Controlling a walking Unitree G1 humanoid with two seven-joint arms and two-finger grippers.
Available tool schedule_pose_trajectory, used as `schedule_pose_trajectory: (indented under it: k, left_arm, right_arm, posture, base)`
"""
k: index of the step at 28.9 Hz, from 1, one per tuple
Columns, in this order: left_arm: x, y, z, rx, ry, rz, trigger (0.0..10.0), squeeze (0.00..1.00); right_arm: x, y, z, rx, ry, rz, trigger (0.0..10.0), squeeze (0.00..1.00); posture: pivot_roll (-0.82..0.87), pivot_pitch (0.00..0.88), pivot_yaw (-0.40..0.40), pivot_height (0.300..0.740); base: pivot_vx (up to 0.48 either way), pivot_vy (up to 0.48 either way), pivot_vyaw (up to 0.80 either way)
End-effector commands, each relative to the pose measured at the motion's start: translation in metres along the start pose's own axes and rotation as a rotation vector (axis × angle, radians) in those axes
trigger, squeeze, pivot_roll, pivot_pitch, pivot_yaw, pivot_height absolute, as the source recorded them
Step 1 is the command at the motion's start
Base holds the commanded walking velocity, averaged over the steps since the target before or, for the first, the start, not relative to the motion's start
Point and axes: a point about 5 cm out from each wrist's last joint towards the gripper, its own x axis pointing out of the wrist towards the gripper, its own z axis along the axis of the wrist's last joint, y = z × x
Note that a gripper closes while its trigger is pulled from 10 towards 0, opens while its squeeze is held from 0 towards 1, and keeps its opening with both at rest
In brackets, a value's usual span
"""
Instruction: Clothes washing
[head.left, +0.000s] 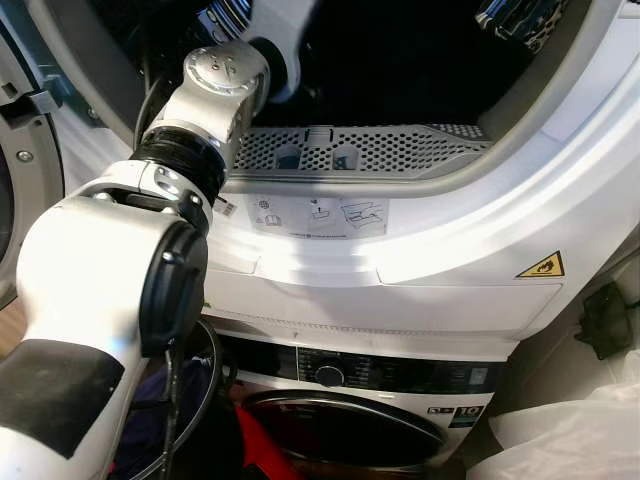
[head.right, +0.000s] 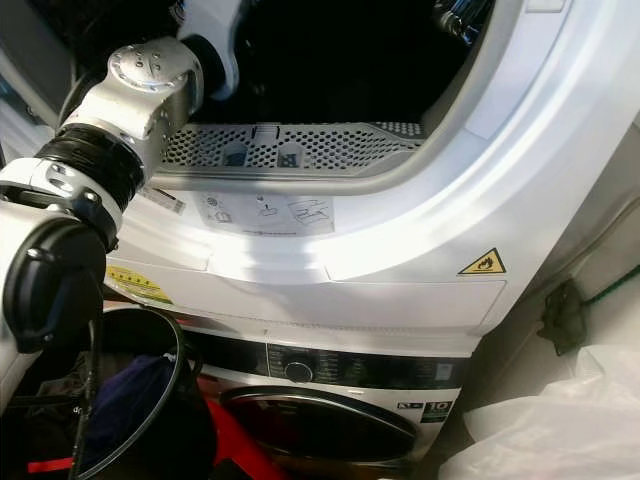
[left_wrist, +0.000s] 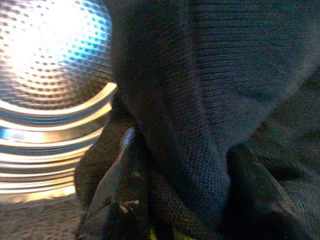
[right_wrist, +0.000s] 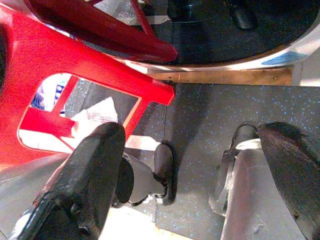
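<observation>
Left gripper (left_wrist: 185, 210) deep in upper machine's drum (left_wrist: 50, 75), fingers (left_wrist: 125, 200) pinched on dark knit garment (left_wrist: 210, 100). Right gripper (right_wrist: 190, 170) hanging low nr red stool (right_wrist: 75, 65), spread wide, holding nothing.

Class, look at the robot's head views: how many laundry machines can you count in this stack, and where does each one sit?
2. The upper machine has its drum open, with the left arm reaching inside. The lower machine, directly beneath it, shows a control dial and a dark round door. Others may stand outside the views.
</observation>
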Motion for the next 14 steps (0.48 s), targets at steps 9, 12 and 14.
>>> schedule_pose_trajectory:
  k: [9,12,14]
  left_arm:
    - [-0.006,0.01,0.014,0.079,-0.022,-0.057,10.0,1.0]
    - [-0.008,0.016,0.031,0.101,-0.075,-0.063,10.0,1.0]
    - [-0.009,0.018,0.039,0.116,-0.093,-0.081,10.0,1.0]
  right_arm:
    - [0.0,0.01,-0.01,0.013,0.049,0.018,10.0,0.0]
    - [0.001,0.011,-0.01,0.015,0.051,0.02,10.0,0.0]
    - [0.001,0.011,-0.009,0.014,0.053,0.023,10.0,0.0]
  posture:
    - [-0.04,0.075,0.116,0.74]
    - [-0.02,0.076,0.115,0.74]
    - [-0.01,0.076,0.114,0.74]
  base:
    - [0.0,0.0,0.0]
    - [0.0,0.0,0.0]
    - [0.0,0.0,0.0]
